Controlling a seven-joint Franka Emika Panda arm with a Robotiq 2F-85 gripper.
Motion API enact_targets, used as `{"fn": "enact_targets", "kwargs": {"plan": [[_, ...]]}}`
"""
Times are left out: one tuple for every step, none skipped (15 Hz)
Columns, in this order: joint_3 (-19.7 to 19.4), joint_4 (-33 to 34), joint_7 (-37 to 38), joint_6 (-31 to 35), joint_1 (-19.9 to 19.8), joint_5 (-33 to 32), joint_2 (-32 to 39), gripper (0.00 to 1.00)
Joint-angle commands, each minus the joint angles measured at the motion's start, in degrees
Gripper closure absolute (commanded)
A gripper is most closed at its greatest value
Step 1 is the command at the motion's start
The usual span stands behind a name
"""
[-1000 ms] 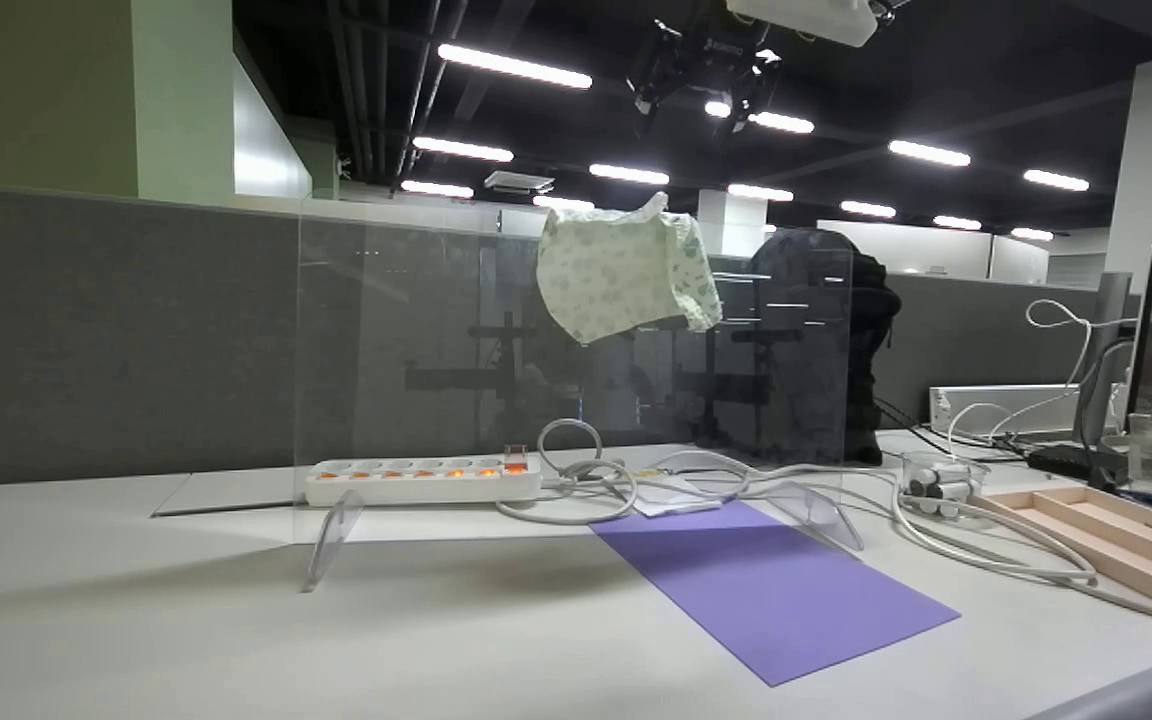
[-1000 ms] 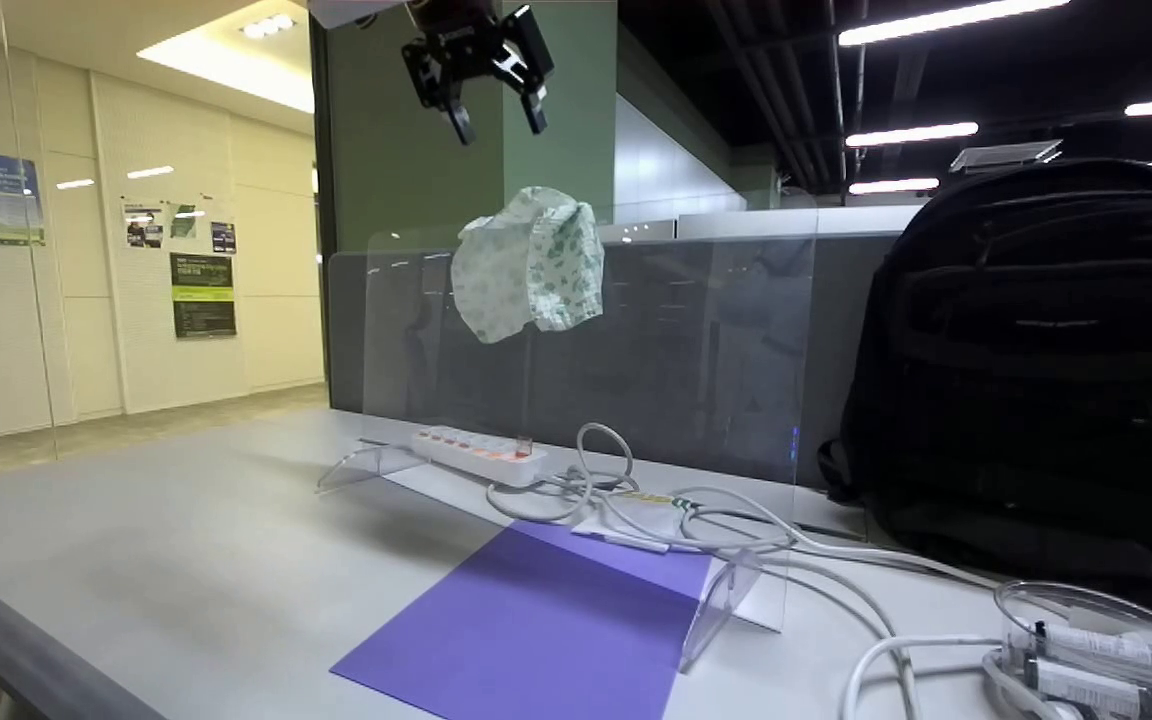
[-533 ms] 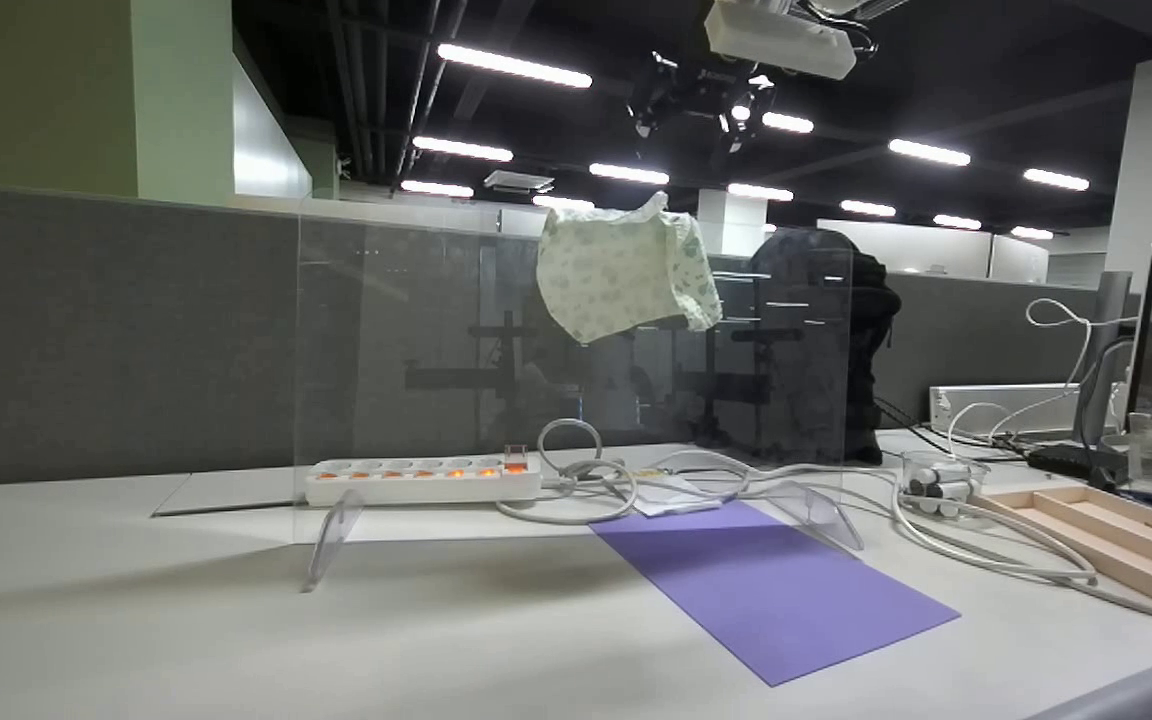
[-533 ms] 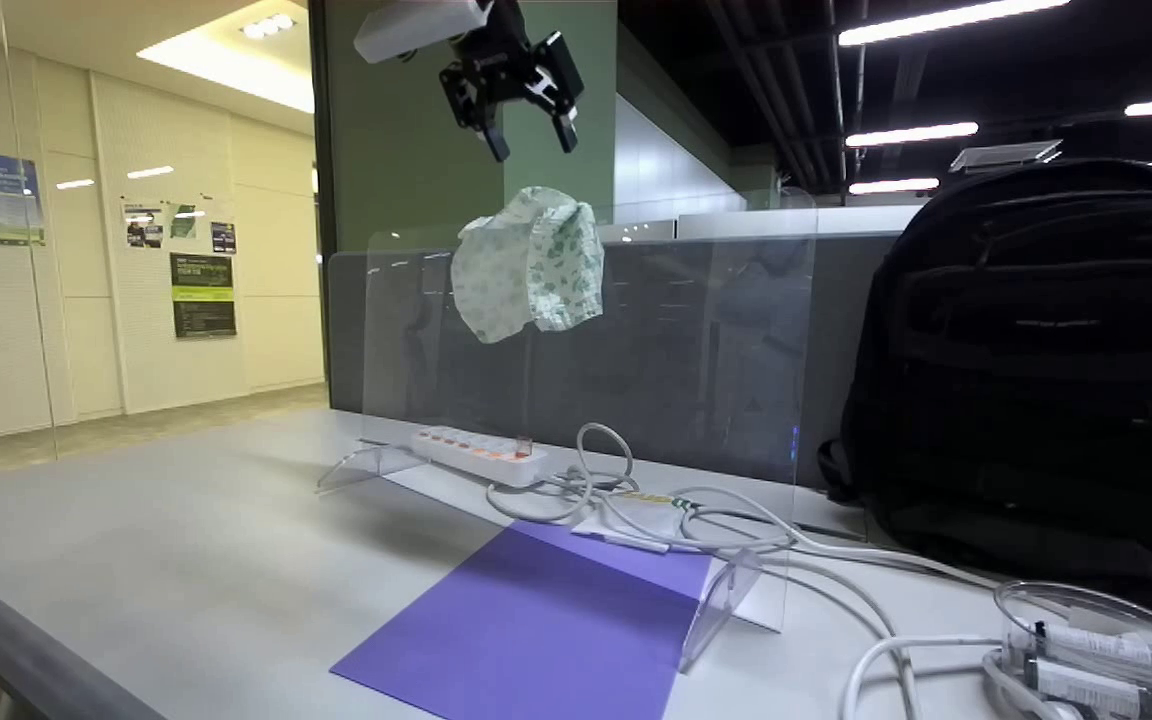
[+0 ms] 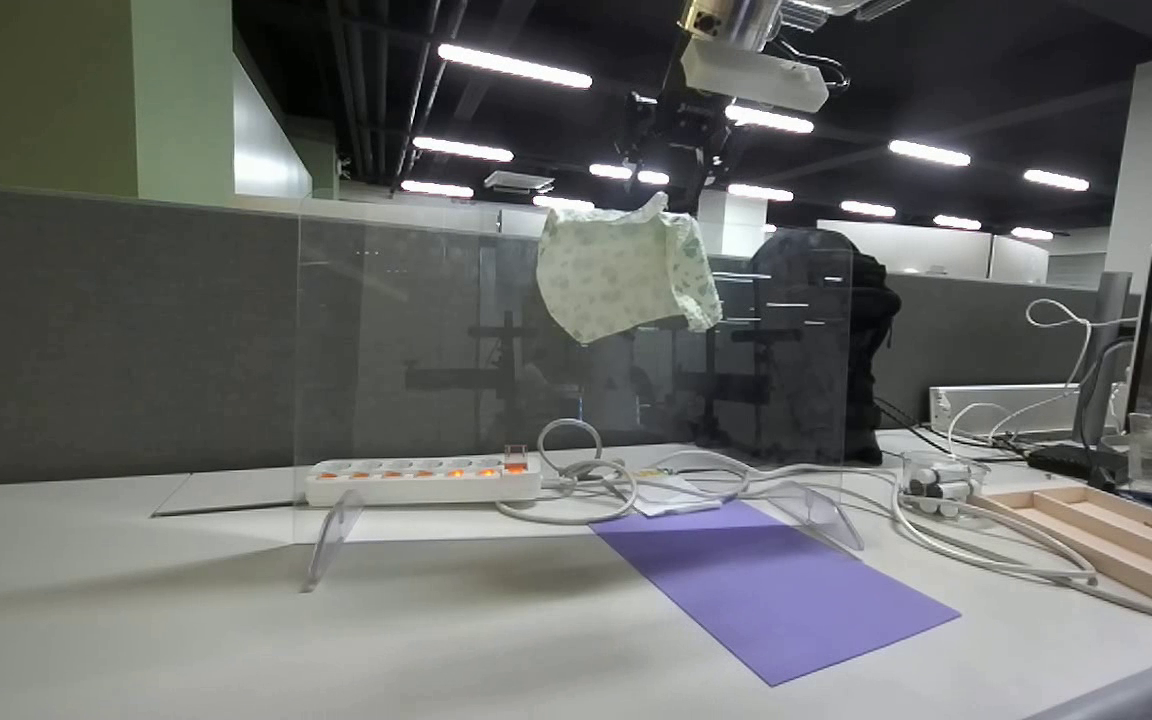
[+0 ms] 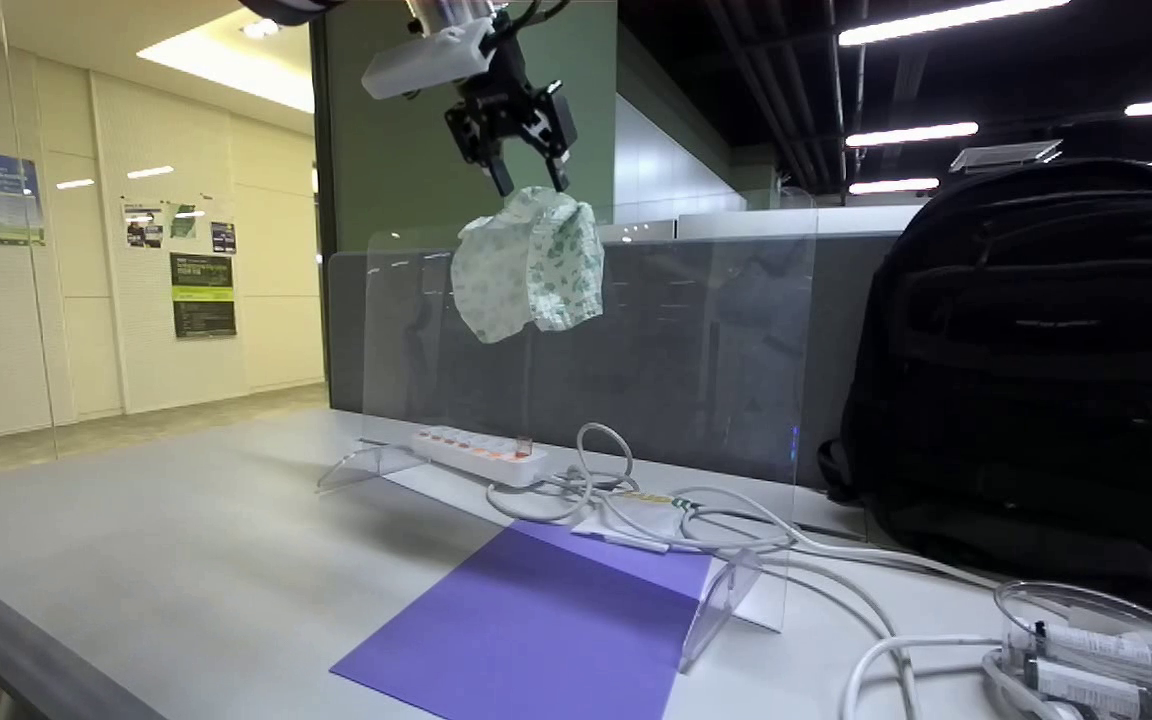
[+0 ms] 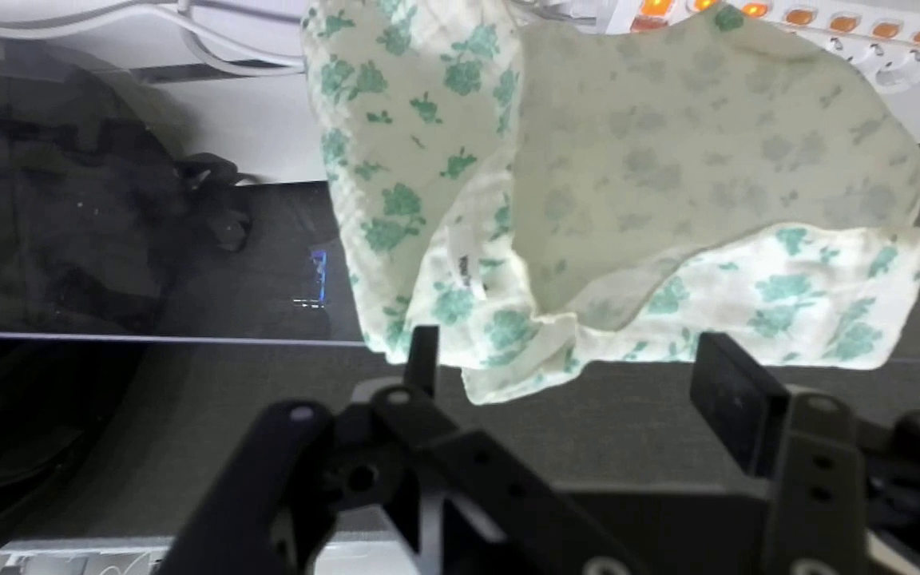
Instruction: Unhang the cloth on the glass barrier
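The cloth, white with green flowers, hangs folded over the top edge of the clear barrier. It shows in both exterior views and in the wrist view. The glass barrier stands upright on clear feet; it also shows in an exterior view. My gripper is open, pointing down just above the cloth's top. In the wrist view my gripper has its fingers wide apart, with the cloth's folded top edge and a loose corner between them in the picture. Whether the fingertips touch the cloth cannot be told.
A white power strip and looped cables lie at the barrier's base. A purple sheet lies on the desk. A black backpack stands behind. A clear cup with vials and a wooden tray are nearby.
My gripper has come down toward the top of the cloth, shifting sideways a little in both exterior views. It stays open. The cloth and barrier have not moved.
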Motion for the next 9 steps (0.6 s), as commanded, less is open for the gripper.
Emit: {"fn": "enact_targets", "kwargs": {"plan": [[0.8, 2.2, 1.9, 0.0, -0.5, -0.6, 1.7, 0.49], [0.8, 2.4, 1.8, 0.0, -0.5, -0.5, 1.9, 0.55], [0.7, 2.5, 1.5, -0.1, -0.3, -0.1, 2.0, 0.63], [0.7, 2.6, 1.3, -0.2, -0.1, 0.2, 2.1, 0.69], [-0.8, 2.7, 1.1, -0.4, 1.5, 0.1, 2.2, 0.76], [-1.0, 2.8, 0.7, -0.7, 1.9, 0.6, 2.2, 0.84], [-1.2, 2.7, 0.3, -0.9, 2.5, 1.1, 2.1, 0.9], [-1.6, 2.6, -0.4, -1.2, 3.2, 2.1, 1.9, 0.97], [-1.8, 2.4, -1.1, -1.5, 4.0, 3.2, 1.7, 1.0]]}}
